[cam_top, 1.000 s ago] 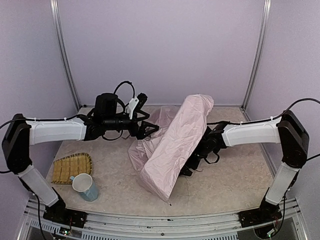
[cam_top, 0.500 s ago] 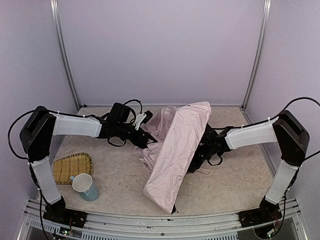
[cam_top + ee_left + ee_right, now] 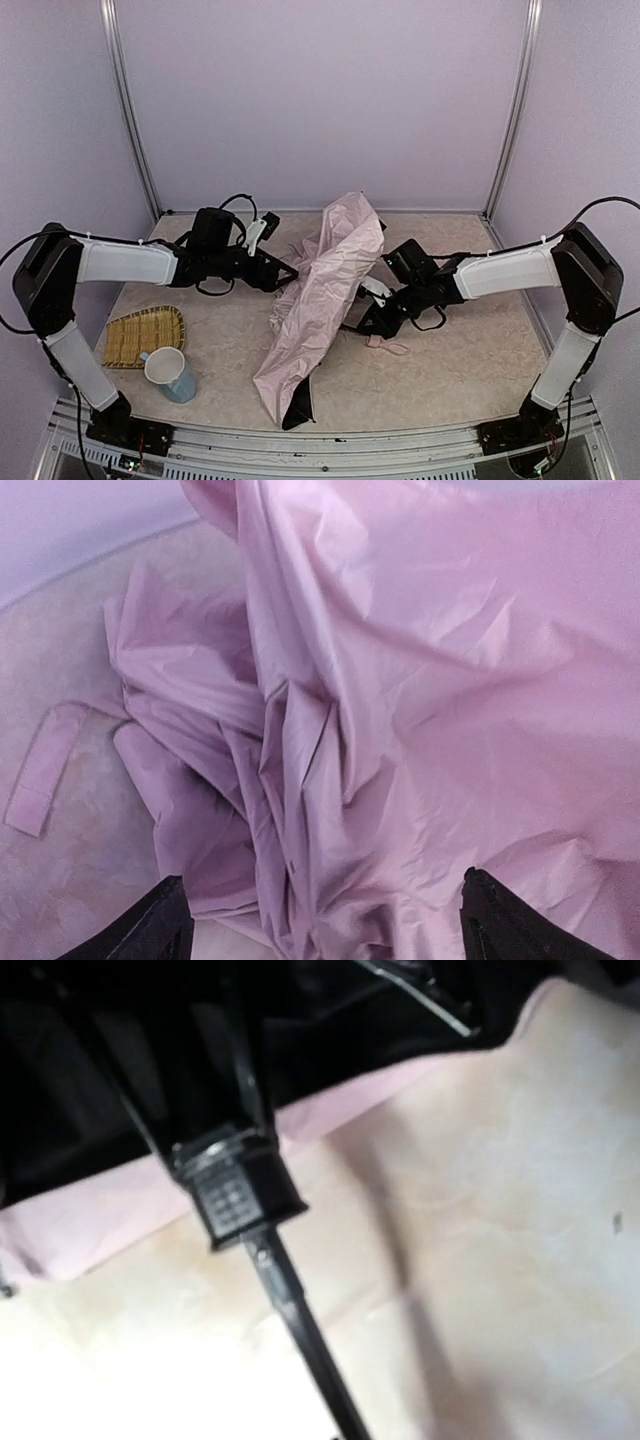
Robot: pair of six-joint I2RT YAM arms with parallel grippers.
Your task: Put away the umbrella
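Note:
The umbrella (image 3: 318, 300) lies half collapsed across the middle of the table, its pale pink fabric bunched into a long fold with black lining showing at the near end. My left gripper (image 3: 287, 272) is open at the fabric's left side. In the left wrist view its fingertips (image 3: 168, 918) stand wide apart over creased pink fabric (image 3: 400, 680). My right gripper (image 3: 368, 318) is shut under the canopy's right side, by the handle strap (image 3: 388, 346). The right wrist view shows the thin black shaft (image 3: 300, 1330) and its runner block (image 3: 235, 1195) running back toward the jaws, which are out of frame.
A woven straw tray (image 3: 145, 335) and a blue-and-white mug (image 3: 170, 372) sit at the near left. A loose pink strap (image 3: 40, 770) lies on the table beside the fabric. Metal frame posts stand at the back corners.
The canopy has folded in from a wide slab to a narrow bundle and sunk lower. The right gripper has closed. The left arm shifted slightly.

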